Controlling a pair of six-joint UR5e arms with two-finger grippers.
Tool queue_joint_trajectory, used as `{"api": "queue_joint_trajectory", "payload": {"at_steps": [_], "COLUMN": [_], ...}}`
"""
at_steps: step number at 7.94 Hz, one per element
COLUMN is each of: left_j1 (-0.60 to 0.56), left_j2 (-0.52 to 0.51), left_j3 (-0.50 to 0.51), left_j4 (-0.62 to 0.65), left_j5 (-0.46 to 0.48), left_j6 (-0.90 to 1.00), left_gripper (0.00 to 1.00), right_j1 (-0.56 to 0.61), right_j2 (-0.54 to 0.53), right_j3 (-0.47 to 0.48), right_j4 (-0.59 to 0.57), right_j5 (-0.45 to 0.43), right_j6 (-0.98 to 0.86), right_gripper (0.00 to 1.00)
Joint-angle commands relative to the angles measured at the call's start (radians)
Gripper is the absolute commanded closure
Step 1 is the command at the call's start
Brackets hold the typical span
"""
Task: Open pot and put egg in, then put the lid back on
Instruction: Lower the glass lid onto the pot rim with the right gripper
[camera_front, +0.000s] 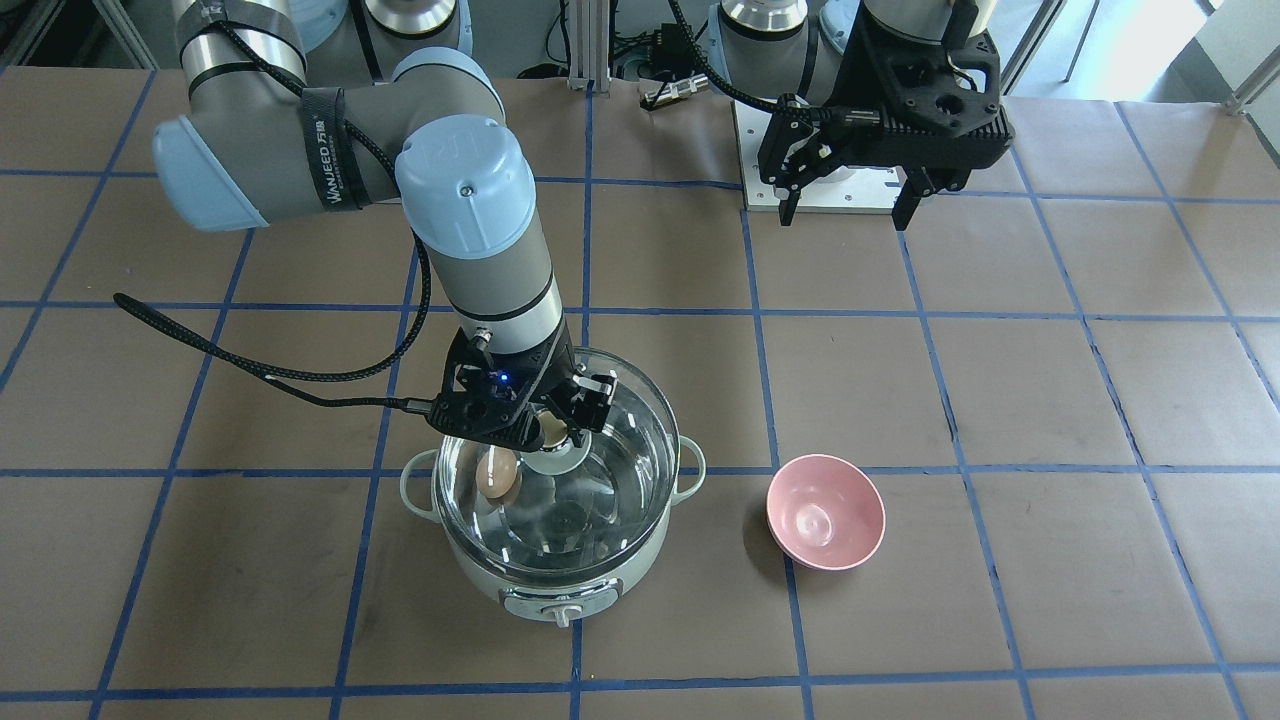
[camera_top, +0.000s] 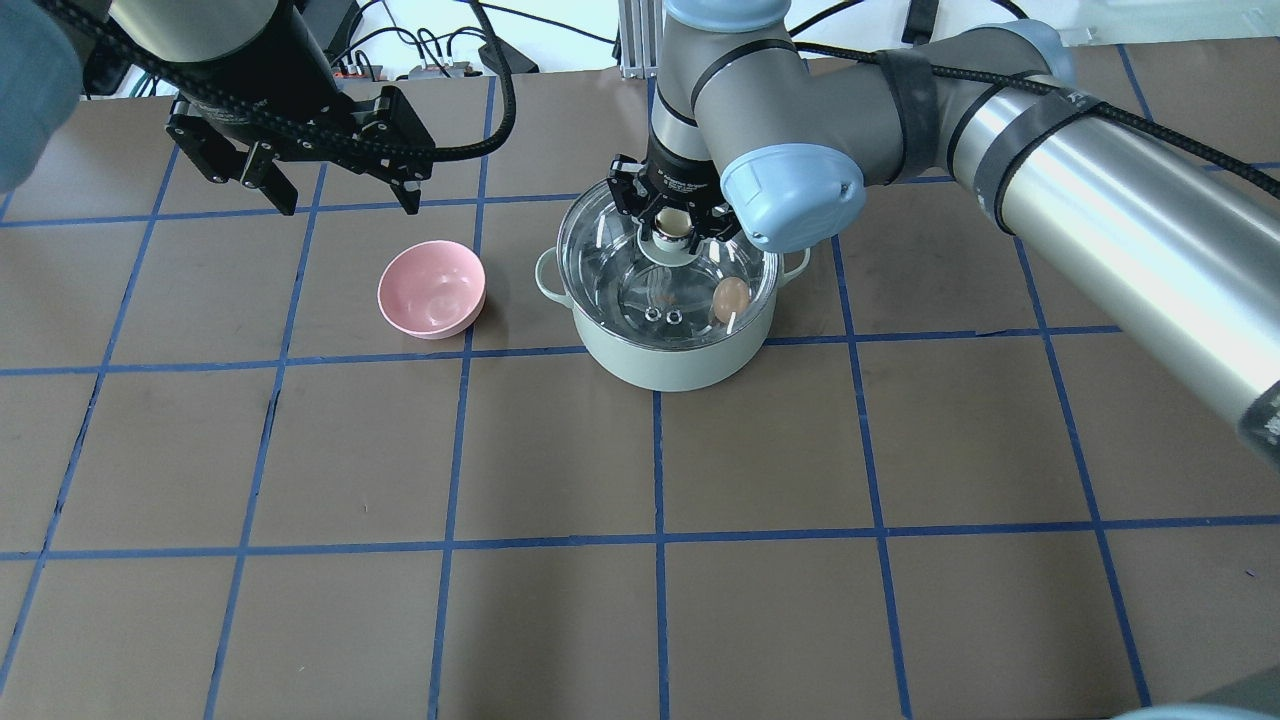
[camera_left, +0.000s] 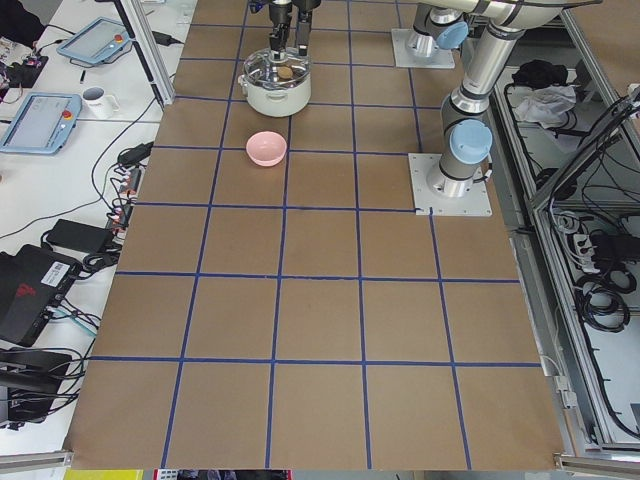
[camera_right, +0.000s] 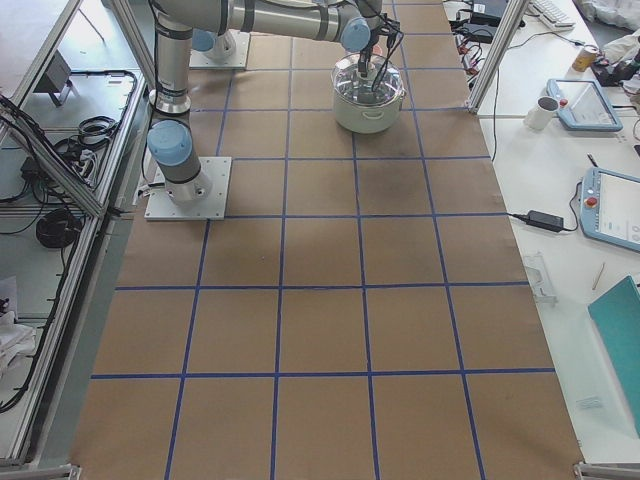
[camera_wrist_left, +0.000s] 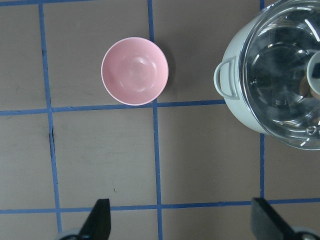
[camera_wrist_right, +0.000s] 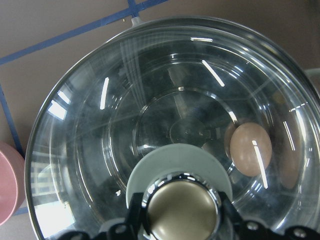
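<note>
The mint-green pot (camera_front: 520, 598) stands on the table, also in the overhead view (camera_top: 670, 365). The clear glass lid (camera_front: 610, 500) covers its mouth; I cannot tell whether it rests on the rim or hangs just above it. The light-brown egg (camera_front: 497, 473) lies inside the pot against the wall, seen through the glass (camera_wrist_right: 251, 149). My right gripper (camera_front: 555, 430) is shut on the lid's beige knob (camera_wrist_right: 182, 210), coming straight down over the pot's centre. My left gripper (camera_front: 845, 205) is open and empty, high at the robot's side of the table, away from the pot.
An empty pink bowl (camera_front: 825, 512) stands beside the pot on the robot's left, under the left wrist camera (camera_wrist_left: 134, 71). A white mounting plate (camera_front: 760, 190) lies behind the left gripper. Brown paper with blue tape lines covers the table.
</note>
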Motion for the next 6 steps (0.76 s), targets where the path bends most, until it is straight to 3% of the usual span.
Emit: {"api": "queue_joint_trajectory", "payload": {"at_steps": [1, 5, 6], "left_j1": [0.0, 0.002, 0.003], "left_j2": [0.001, 0.001, 0.001], "left_j3": [0.0, 0.0, 0.0], "left_j4": [0.0, 0.0, 0.0], "left_j5": [0.0, 0.0, 0.0], "left_j6": [0.0, 0.0, 0.0], "left_gripper": [0.0, 0.0, 0.0], "right_j1": [-0.002, -0.003, -0.003], "right_j2": [0.0, 0.0, 0.0], "right_j3": [0.001, 0.003, 0.003], "right_j4": [-0.002, -0.006, -0.006], "right_j5": [-0.002, -0.002, 0.0], "right_j6": [-0.008, 0.0, 0.002], "right_gripper": [0.48, 0.41, 0.33]}}
